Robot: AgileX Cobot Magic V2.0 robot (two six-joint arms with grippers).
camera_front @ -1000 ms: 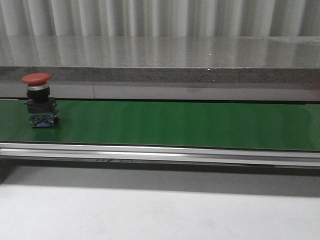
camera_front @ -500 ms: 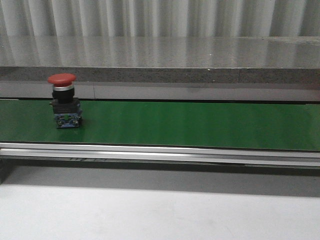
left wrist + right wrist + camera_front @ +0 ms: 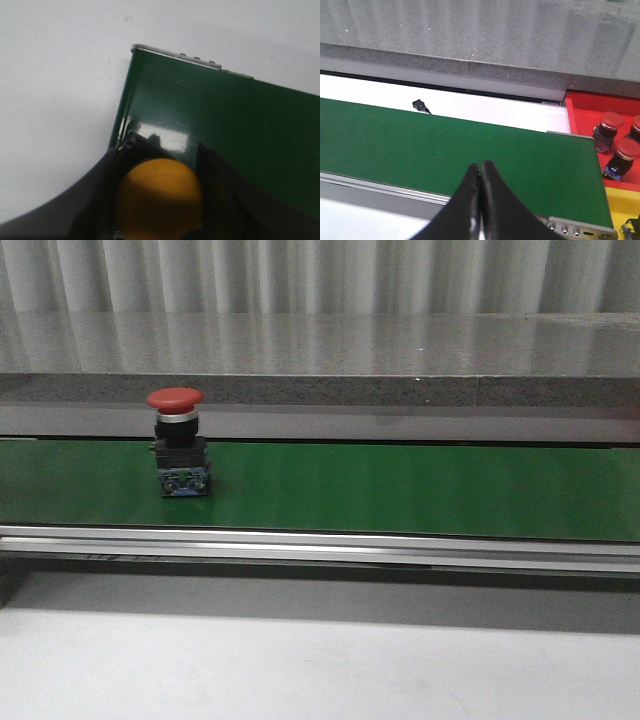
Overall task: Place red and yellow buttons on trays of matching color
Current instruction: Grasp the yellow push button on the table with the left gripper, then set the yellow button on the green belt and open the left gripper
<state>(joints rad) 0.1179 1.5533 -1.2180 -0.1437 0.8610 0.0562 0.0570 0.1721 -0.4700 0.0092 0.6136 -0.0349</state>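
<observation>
Red button (image 3: 177, 442): upright on the green conveyor belt (image 3: 400, 488), left of centre in front view; red mushroom cap on top, black body, blue contact block at the base touching the belt. No gripper near it.
Belt: runs left-right across front view; aluminium rail (image 3: 320, 545) along its near edge, grey stone ledge (image 3: 320, 390) behind. Belt end w/ metal end plate shows in both wrist views.
Yellow button (image 3: 159, 197): yellow domed cap fills the space between the L gripper's dark fingers (image 3: 227, 200); sits over the belt's end, near its corner, white tabletop (image 3: 60, 90) beside. Whether it touches the belt: cannot tell.
L gripper (image 3: 162, 192): jaws clamped on the yellow button, one finger each side of the cap. Not seen in front view.
R gripper (image 3: 481, 200): fingertips pressed together, nothing between them; hangs above the belt's near edge, toward its right end.
Red tray (image 3: 580, 125): just past the belt's right end, R wrist view; three red-capped buttons (image 3: 620, 157) stand in it, close together.
Yellow tray (image 3: 617, 207): adjoins the red tray on the near side; only a corner shows. Dark item at its edge, too cropped to identify.
Small black part (image 3: 420, 105): on the white strip behind the belt, R wrist view.
</observation>
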